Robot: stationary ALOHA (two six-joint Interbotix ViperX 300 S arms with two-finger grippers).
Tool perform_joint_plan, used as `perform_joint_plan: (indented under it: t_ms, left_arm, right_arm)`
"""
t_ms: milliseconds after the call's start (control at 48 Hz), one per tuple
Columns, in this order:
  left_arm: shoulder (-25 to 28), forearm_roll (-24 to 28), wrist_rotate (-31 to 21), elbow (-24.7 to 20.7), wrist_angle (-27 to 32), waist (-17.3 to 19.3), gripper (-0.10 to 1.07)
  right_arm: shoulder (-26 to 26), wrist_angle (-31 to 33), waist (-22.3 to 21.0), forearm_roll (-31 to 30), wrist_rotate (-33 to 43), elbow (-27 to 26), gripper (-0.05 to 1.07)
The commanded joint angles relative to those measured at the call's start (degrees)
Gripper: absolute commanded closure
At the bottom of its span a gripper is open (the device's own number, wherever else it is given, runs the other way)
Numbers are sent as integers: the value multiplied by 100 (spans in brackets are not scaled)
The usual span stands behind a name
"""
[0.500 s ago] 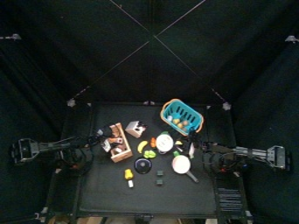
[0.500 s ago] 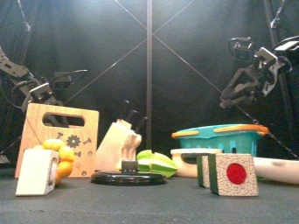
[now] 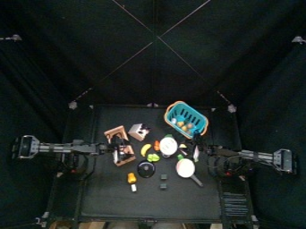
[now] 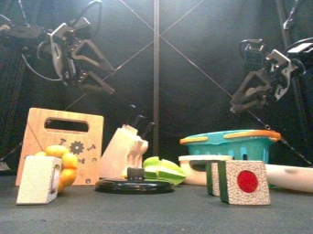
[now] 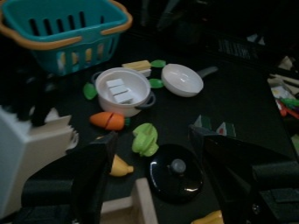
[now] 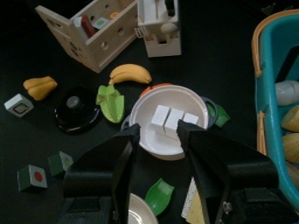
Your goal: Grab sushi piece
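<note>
A sushi piece (image 4: 244, 181) with a red centre and a dark green wrap stands at the table's front right, with a second piece (image 4: 217, 174) just behind it. They show in the top view (image 3: 162, 185) and in the right wrist view (image 6: 35, 178). A white piece (image 4: 39, 178) stands at the front left. My left gripper (image 4: 91, 66) hangs high above the wooden board, jaws open and empty (image 5: 152, 166). My right gripper (image 4: 257, 87) hangs high above the basket, jaws open and empty (image 6: 160, 144). Both are far from the sushi.
A teal basket (image 4: 230, 142) stands at the back right. A wooden board (image 4: 61, 142) and a knife block (image 4: 123, 151) stand on the left. A white bowl (image 6: 172, 131), green leaves (image 4: 162, 169), a black lid (image 4: 134, 186), a banana (image 6: 128, 73) and a white pan (image 3: 188, 167) fill the middle.
My left arm has risen and swung in towards the middle, so its gripper now hangs high above the board. The right arm and the objects have not moved.
</note>
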Motion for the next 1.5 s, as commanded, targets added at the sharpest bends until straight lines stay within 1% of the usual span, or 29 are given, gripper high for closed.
perform_joint_plan:
  t_ms: [0, 62, 104, 146, 167, 188, 208, 271, 333, 458, 646, 708, 750, 812, 875, 958, 1021, 1250, 1479]
  left_arm:
    - [589, 167, -35, -492, -35, -88, 0]
    - [1090, -79, -26, -844, -70, -229, 0]
    - [1301, -176, -26, -1011, -105, -299, 0]
    - [1538, -220, -18, -1187, -114, -369, 0]
    - [1863, -220, -26, -1441, -123, -439, 0]
    - [1978, -220, -26, -1529, -114, -475, 0]
    - [2153, -246, -26, -1714, -114, -571, 0]
    - [2435, -299, -26, -2004, -79, -633, 0]
    - [2698, -431, -26, -2145, -79, -624, 0]
    - [2962, -765, -18, -2329, -79, -624, 0]
    - [3287, -765, -9, -2487, -70, -615, 1]
    - [3331, -756, -9, -2531, -70, -589, 3]
    - [3340, -756, -9, -2531, -62, -563, 6]
    - [3340, -756, 0, -2558, -53, -536, 19]
    - [3270, -756, 9, -2575, -62, -527, 28]
    - [3252, -756, 18, -2619, -62, -519, 37]
    - [3252, -756, 9, -2619, -53, -510, 41]
    - [2944, -747, 18, -2566, -53, -510, 41]
    - [2918, -721, 18, -2558, -53, -510, 41]
  right_arm:
    - [0, -26, -26, 9, 0, -62, 24]
    - [0, -35, -26, 9, 0, -70, 24]
    - [9, -35, -18, 9, 0, -70, 24]
    - [0, -35, -26, 9, 0, -70, 24]
    - [0, -35, -26, 9, 0, -70, 24]
    - [0, -35, -26, 9, 0, -70, 24]
    - [0, -35, -26, 9, 0, -62, 24]
    - [-9, -35, -26, 9, 0, -70, 24]
    - [-18, -35, -18, 9, 0, -70, 24]
    - [-18, -35, -18, 9, -9, -62, 24]
    - [-18, -35, -18, 9, -9, -62, 24]
    - [-26, -35, -18, 9, -9, -53, 24]
    - [-18, -35, -26, 9, -9, -53, 24]
    - [-18, -35, -18, 9, 0, -53, 24]
    - [-18, -35, -26, 9, 0, -53, 24]
    - [-18, -35, -26, 9, -26, -35, 24]
    - [-26, -35, -18, 9, -26, -26, 24]
    - [-18, -35, -26, 9, -26, -26, 24]
    - [-18, -35, -26, 9, -26, -35, 24]
